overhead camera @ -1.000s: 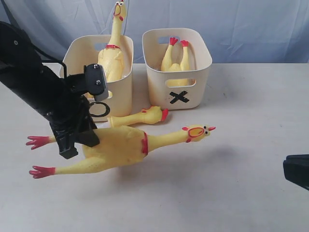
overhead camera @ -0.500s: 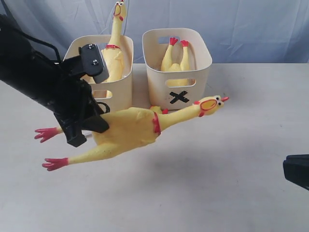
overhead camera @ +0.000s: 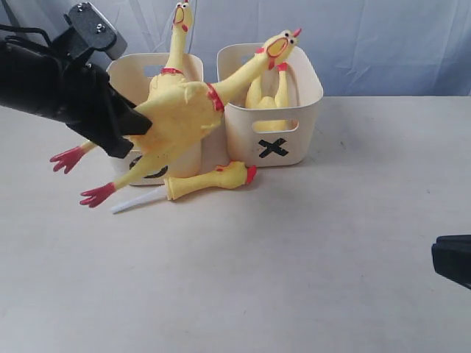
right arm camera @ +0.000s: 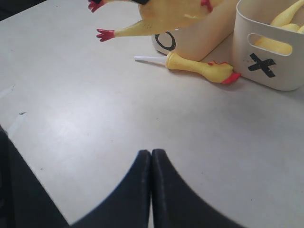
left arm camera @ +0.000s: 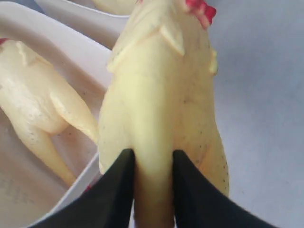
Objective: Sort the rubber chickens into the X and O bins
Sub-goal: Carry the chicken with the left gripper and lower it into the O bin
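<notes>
My left gripper [overhead camera: 131, 131] is shut on the leg of a long whole rubber chicken [overhead camera: 180, 110], held in the air in front of the O bin [overhead camera: 190, 151], its head [overhead camera: 280, 45] reaching over the X bin [overhead camera: 305, 99]. The wrist view shows the fingers [left arm camera: 118, 185] pinching that leg [left arm camera: 154, 180]. A second whole chicken [overhead camera: 176, 37] stands in the O bin. The headless body [overhead camera: 266, 92] sits feet-up in the X bin. The head-and-neck on its white stick [overhead camera: 202, 182] lies on the table before the bins. My right gripper [right arm camera: 151, 154] is shut and empty, low at the right.
The white table [overhead camera: 316, 250] stretches in front of the bins. A blue cloth backdrop [overhead camera: 383, 44] hangs behind them. Part of the right arm [overhead camera: 451, 259] shows at the right edge of the exterior view.
My left arm has lifted the whole chicken up and back toward the bins, tilting its head upward over the X bin. The head-and-neck piece is uncovered again. The right gripper has stayed still.
</notes>
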